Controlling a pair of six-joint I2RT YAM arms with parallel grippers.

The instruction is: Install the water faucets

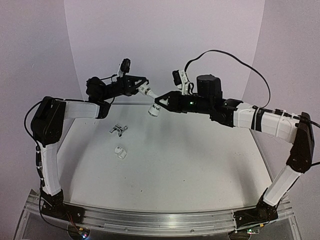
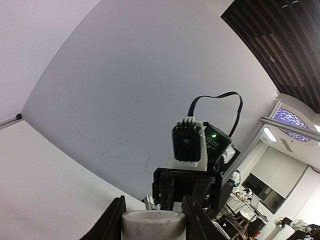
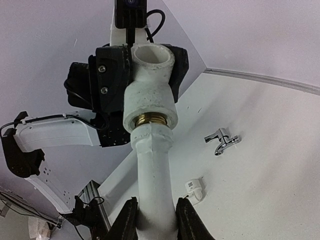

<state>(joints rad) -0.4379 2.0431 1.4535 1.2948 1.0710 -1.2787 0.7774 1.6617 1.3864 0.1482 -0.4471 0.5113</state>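
Note:
My left gripper (image 1: 144, 88) is shut on a short white collared fitting (image 1: 147, 91), held in the air above the back of the table. My right gripper (image 1: 158, 103) is shut on a longer white pipe piece (image 1: 153, 111). In the right wrist view the pipe (image 3: 152, 175) rises from my right gripper (image 3: 155, 220) and meets the fitting (image 3: 150, 95) at a brass threaded ring (image 3: 150, 120). In the left wrist view the fitting's end (image 2: 154, 222) sits in my left gripper (image 2: 154, 220). A silver metal tap (image 1: 118, 129) and a small white fitting (image 1: 120, 151) lie on the table.
The silver tap (image 3: 222, 141) and the loose white fitting (image 3: 194, 187) lie left of centre on the white table (image 1: 200, 160), below and in front of the left gripper. A pale curved backdrop (image 1: 165, 40) stands behind. An aluminium rail (image 1: 150, 217) runs along the near edge.

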